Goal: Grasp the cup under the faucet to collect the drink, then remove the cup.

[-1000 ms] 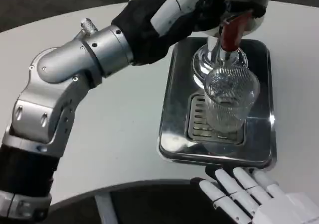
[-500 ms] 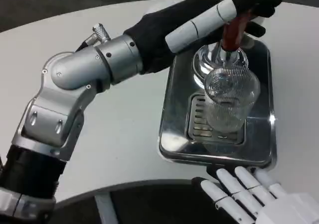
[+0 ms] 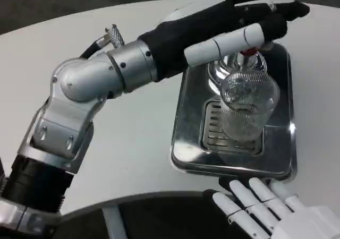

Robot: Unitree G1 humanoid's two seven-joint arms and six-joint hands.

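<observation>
A clear ribbed cup [image 3: 245, 109] stands upright on the grate of the steel drip tray [image 3: 191, 143], right under the chrome faucet [image 3: 229, 69]. My left hand [image 3: 234, 24] reaches in from the left and lies stretched over the top of the faucet. Its fingers [image 3: 265, 29] are straight and cover the red tap handle [image 3: 248, 52], of which only a sliver shows. My right hand [image 3: 265, 207] waits at the near table edge below the tray, fingers spread and holding nothing, well apart from the cup.
The tray sits on the white table [image 3: 133, 143], whose curved near edge runs just below it. My left forearm [image 3: 106, 74] crosses the table at the left of the tray.
My left hand has come down and flattened over the faucet, so the red handle that stood in plain sight is now almost hidden. The cup and my right hand have stayed put.
</observation>
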